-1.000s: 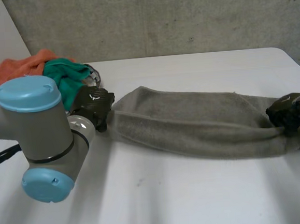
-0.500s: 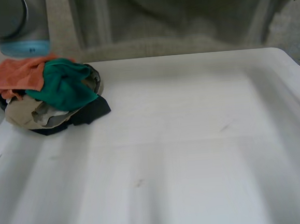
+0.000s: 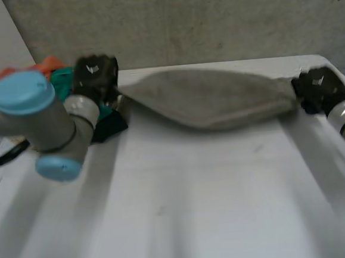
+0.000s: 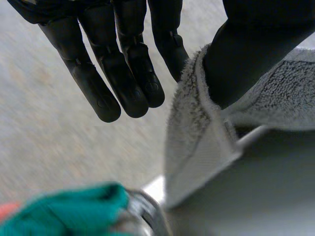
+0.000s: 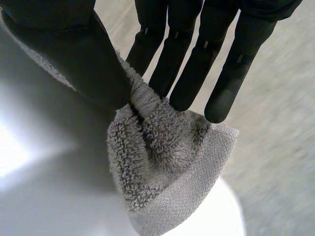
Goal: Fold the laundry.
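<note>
The towel [image 5: 157, 162] is grey terry cloth, rough and loopy, with a flatter woven band along its edge. The left hand [image 4: 123, 73] and the right hand [image 5: 197, 59] look like smooth black plastic with a dull sheen. The table [image 3: 195, 193] is white, smooth and slightly glossy.
</note>
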